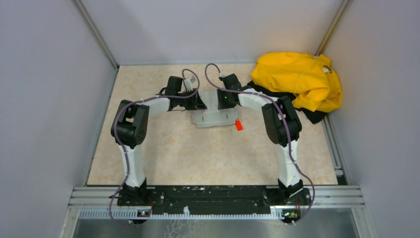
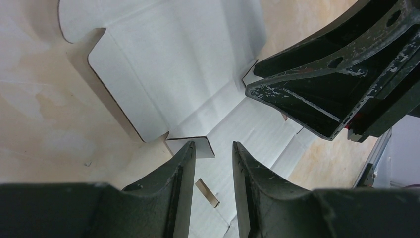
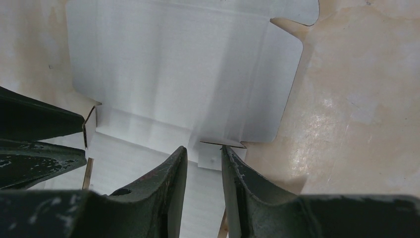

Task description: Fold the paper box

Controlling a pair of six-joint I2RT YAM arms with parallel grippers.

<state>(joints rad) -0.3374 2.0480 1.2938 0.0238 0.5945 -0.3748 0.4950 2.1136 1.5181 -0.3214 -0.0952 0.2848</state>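
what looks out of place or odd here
Two things have nothing to do with the folding. A crumpled yellow garment is heaped at the table's far right corner, partly over a black item. A tiny red block lies just right of the paper box. The box shows no visible tears.

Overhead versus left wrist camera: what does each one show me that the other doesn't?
Only the overhead view: the yellow garment in the far right corner, the small red block just right of the paper box, and both arms whole.
Only the left wrist view: the box's creases, cut notches and a small tab at the left gripper's fingertips, its jaws apart.
Both: the box sheet on the table, with the right gripper reaching it from the opposite side.
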